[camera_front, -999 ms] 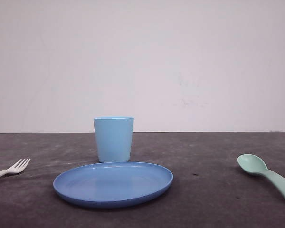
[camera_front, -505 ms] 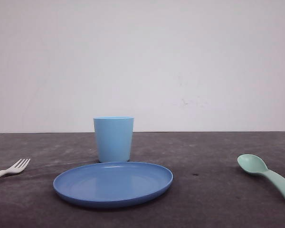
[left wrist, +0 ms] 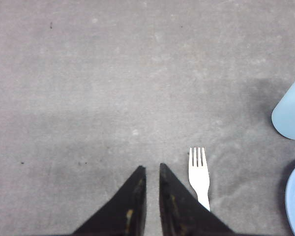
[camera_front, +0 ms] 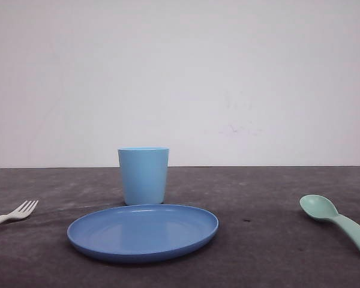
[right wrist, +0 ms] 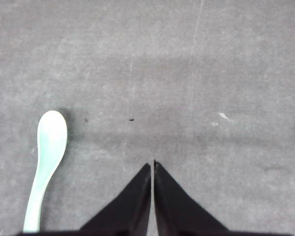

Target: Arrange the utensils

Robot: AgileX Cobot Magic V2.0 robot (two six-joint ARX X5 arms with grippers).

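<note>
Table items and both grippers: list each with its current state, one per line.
fork: flat on the table, not held
spoon: flat on the table, bowl up, not held
cup: upright behind the plate
plate: nothing on it
left gripper: nearly shut, holds nothing
right gripper: shut, holds nothing

a small white plastic fork [camera_front: 13, 214] lies flat at the far left of the dark bench [camera_front: 258, 240], tines pointing away; a mint-green spoon [camera_front: 337, 223] lies bowl-up at the far right, its thick handle toward the camera
</note>
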